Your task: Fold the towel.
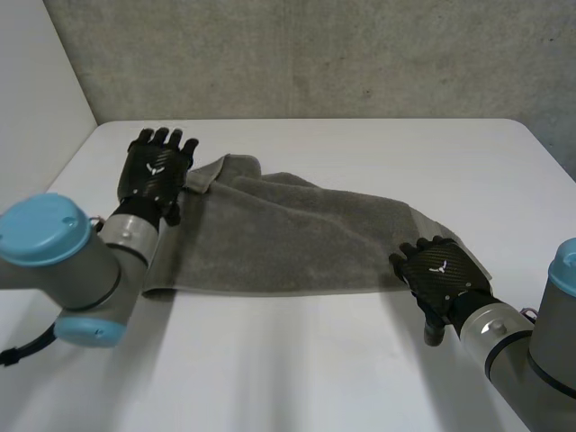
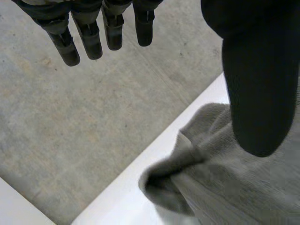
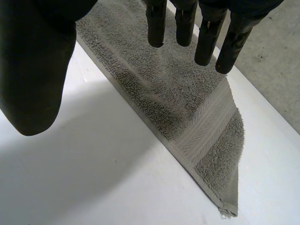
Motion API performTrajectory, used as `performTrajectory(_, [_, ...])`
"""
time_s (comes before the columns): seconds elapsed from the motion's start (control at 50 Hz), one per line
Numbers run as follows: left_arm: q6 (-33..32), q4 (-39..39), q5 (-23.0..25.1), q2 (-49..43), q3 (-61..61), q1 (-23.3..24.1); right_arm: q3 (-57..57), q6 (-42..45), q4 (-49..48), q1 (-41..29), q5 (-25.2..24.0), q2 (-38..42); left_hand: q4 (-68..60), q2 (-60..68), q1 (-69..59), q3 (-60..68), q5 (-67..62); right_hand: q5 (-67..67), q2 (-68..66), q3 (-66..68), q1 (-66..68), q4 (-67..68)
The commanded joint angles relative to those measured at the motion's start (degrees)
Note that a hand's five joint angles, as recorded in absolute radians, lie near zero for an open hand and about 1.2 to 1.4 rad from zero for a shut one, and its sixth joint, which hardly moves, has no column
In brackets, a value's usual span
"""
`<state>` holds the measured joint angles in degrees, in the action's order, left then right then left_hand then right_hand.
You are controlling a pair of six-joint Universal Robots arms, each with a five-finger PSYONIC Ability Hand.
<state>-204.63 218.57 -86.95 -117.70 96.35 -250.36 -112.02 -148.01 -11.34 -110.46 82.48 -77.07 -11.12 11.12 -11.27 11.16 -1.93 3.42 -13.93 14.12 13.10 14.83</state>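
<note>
A grey towel (image 1: 288,234) lies across the middle of the white table (image 1: 360,153), its far left corner (image 2: 164,183) bunched up and rumpled. My left hand (image 1: 157,166) hovers over that bunched corner with fingers (image 2: 86,35) straight and spread, holding nothing; the thumb (image 2: 255,93) hangs above the cloth. My right hand (image 1: 441,274) is above the towel's near right end, open, its fingers (image 3: 206,33) straight above the banded hem (image 3: 206,129) and its thumb (image 3: 33,70) over bare table beside the towel's edge. The towel (image 3: 178,89) lies flat there.
A concrete wall (image 1: 315,54) stands behind the table's far edge, and a white panel (image 1: 36,108) rises at the left. Bare tabletop (image 1: 288,378) spreads in front of the towel and to its right.
</note>
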Motion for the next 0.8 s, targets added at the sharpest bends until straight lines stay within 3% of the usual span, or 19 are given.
performTrajectory(0.02, [-0.2,-0.2,1.5,7.4,9.0,-3.6,0.0,0.0,0.0,0.1,0.0,0.2,-2.0,2.0,-1.8,1.9,-1.1,-3.4,3.9,-4.1,-3.1,-4.8])
performTrajectory(0.08, [-0.2,-1.0,3.7,11.4,13.5,-5.8,0.1,0.1,0.0,0.1,0.0,0.2,-8.8,8.8,-8.7,8.8,-8.0,-3.4,3.9,-4.1,-3.1,-4.8])
performTrajectory(0.12, [-0.2,-3.4,7.7,14.4,17.3,-7.2,0.1,0.1,0.0,0.1,0.0,0.3,-13.0,13.0,-12.9,13.0,-12.2,-3.4,3.9,-4.1,-3.1,-4.8])
performTrajectory(0.28, [-0.2,-13.8,15.2,16.2,21.2,-7.6,0.5,0.0,0.0,0.6,0.0,0.5,-17.6,17.6,-17.5,17.6,-16.8,-3.4,3.9,-4.1,-3.1,-4.8])
performTrajectory(0.48, [-0.3,-16.8,15.4,10.5,20.7,-7.8,0.6,0.0,-0.1,0.8,-0.1,0.8,-17.6,17.6,-17.5,17.6,-16.8,-3.4,3.9,-4.1,-3.1,-4.8])
performTrajectory(0.8, [-0.2,-11.4,15.0,3.5,14.2,-7.8,0.2,0.0,-0.4,0.8,-0.1,0.8,-29.4,29.4,-29.2,29.3,-28.6,-3.4,3.9,-4.1,-3.1,-4.8])
